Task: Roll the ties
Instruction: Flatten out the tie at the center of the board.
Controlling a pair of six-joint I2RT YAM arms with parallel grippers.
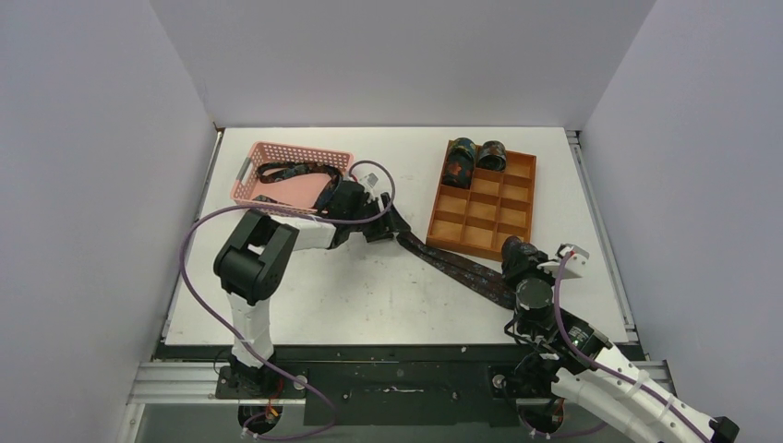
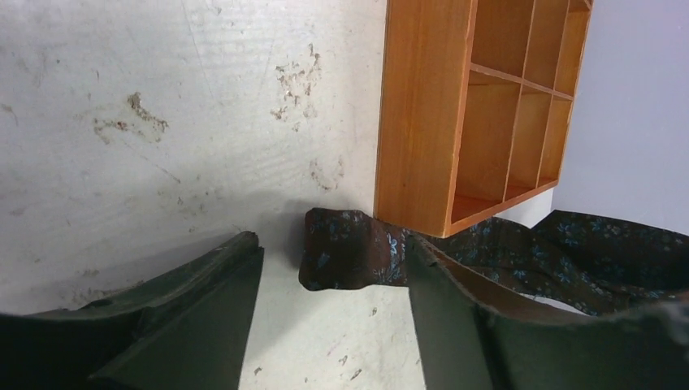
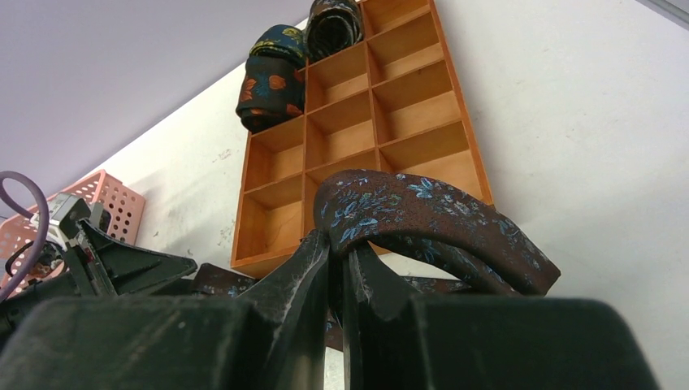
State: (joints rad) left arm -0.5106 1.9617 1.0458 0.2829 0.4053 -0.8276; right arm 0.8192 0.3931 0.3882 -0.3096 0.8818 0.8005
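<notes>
Tie [image 1: 457,266] stretched across the table [image 1: 369,295]: one end loops over the right gripper [image 3: 335,244], pinched between its closed fingers; the other lies ungripped between the wide-spread fingers of the left gripper [image 2: 333,244]. Beyond the right gripper, a wooden tray [image 3: 414,114] holds three rolled ties [image 3: 272,77].

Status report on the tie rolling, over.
Left gripper open at one end of the tie. Right gripper shut on the other end, fabric looped over. Wooden tray corner crowds the left end.
</notes>
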